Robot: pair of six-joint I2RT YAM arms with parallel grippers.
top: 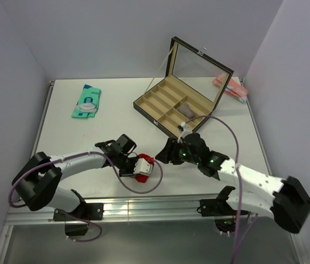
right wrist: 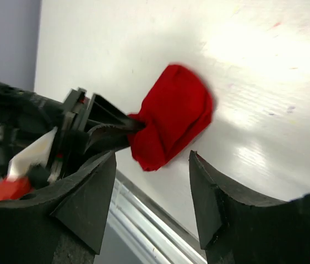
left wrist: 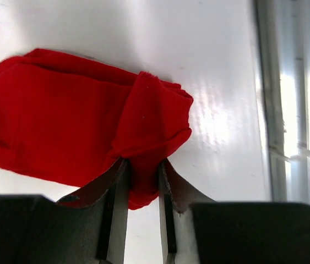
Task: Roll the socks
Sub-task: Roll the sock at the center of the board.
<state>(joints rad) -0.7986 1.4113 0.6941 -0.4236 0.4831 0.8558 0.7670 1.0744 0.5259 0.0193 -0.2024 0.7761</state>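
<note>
The bright red fabric socks, bunched into one soft bundle, lie on the white table near its front edge, between the two arms. The left gripper is clamped on a fold at the bundle's end. The right gripper hovers just beside the bundle, jaws apart, holding nothing. Farther back sit a teal printed sock, an open black compartmented box and a pale pink fabric bundle.

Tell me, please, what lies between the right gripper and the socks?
Only bare table, as the right wrist view shows, between the open right gripper and the socks.
</note>
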